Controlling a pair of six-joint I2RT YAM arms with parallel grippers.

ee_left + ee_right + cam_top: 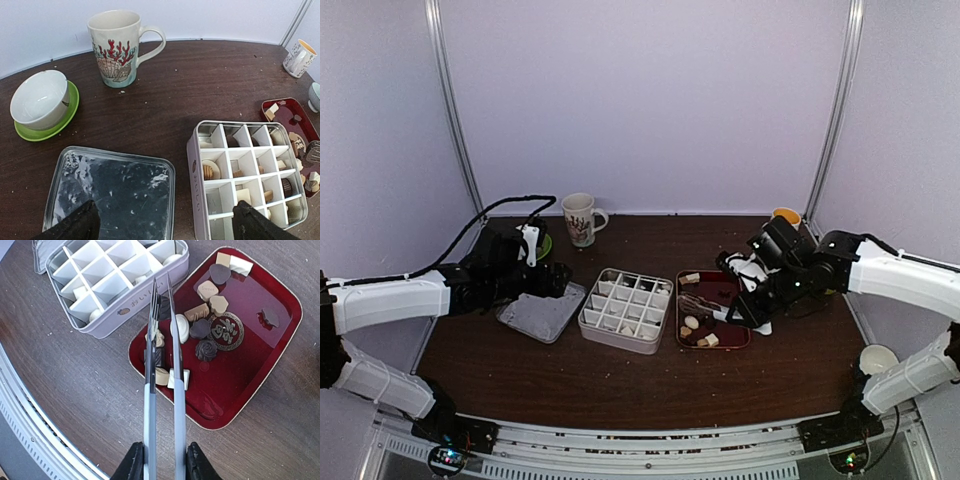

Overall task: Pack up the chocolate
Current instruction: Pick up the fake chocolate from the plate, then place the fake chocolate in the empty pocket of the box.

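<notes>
Read "sweet" pressed into a tan chocolate on the dark red tray, just beside the divided tin. Made out purple-grey Japanese lettering on the tin's side, plus a gold character emblem on the tray floor. Saw the right gripper clamped on metal tongs, blades almost together, tips over the tray edge nearest the tin. From the left wrist alone, caught more pieces sitting in the tin's cells, and the left gripper spread wide, holding nothing, above the lid beside the tin.
</notes>
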